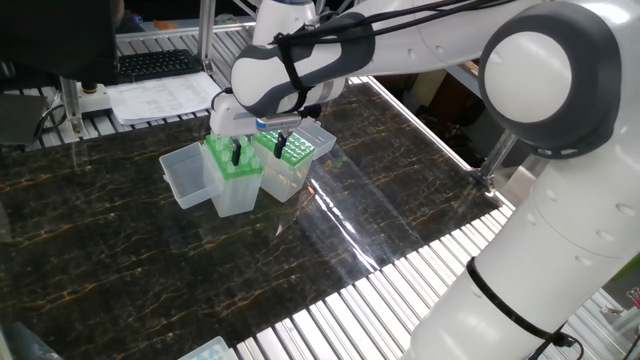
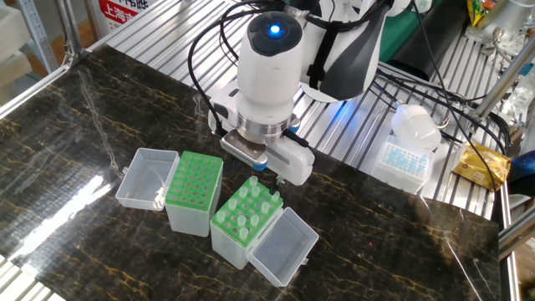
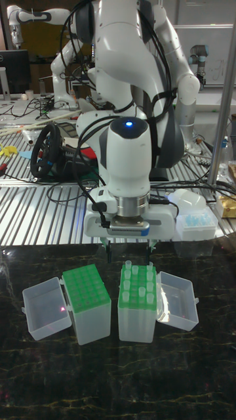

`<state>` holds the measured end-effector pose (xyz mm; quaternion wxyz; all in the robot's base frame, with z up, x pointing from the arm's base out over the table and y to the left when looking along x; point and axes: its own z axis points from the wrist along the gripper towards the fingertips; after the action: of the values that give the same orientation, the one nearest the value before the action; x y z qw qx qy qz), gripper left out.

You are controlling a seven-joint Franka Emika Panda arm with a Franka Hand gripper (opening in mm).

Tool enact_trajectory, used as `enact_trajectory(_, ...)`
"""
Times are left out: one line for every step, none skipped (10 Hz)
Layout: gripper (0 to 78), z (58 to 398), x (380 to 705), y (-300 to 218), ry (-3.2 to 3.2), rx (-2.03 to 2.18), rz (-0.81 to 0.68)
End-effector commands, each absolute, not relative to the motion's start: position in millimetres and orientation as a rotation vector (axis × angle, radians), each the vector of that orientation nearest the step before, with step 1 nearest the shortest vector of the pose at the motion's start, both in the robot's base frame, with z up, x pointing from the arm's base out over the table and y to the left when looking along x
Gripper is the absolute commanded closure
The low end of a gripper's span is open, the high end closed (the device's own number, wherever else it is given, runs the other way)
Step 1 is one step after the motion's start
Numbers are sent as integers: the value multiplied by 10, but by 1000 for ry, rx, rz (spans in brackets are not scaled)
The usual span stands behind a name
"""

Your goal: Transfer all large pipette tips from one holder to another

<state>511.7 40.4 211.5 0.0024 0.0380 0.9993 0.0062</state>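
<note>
The large pipette tips (image 3: 137, 279) stand upright in the loaded rack (image 3: 137, 308), beside the empty rack (image 3: 87, 303) awaiting them on the counter (image 3: 118, 374). The pincer (image 3: 129, 251) hovers spread, empty, over the loaded rack's far edge, seemingly lining up a pick.

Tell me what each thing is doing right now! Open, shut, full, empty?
Tool: open, holding nothing, just above the tips.
Large pipette tips: standing upright in their box.
Tip-filled box: lid open.
Other box: lid open, green rack has no tips.
Box of blue tips: off the table, on the rollers.
</note>
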Motion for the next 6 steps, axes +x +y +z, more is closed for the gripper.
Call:
enact_trajectory(3,2130,5122,406,3135,134,39)
enact_trajectory(3,2131,5122,406,3131,144,56)
enact_trajectory(3,2132,5121,408,3133,151,53)
enact_trajectory(3,2134,5120,410,3134,152,51)
enact_trajectory(3,2134,5120,410,3136,142,51)
enact_trajectory(3,2134,5120,410,3142,128,48)
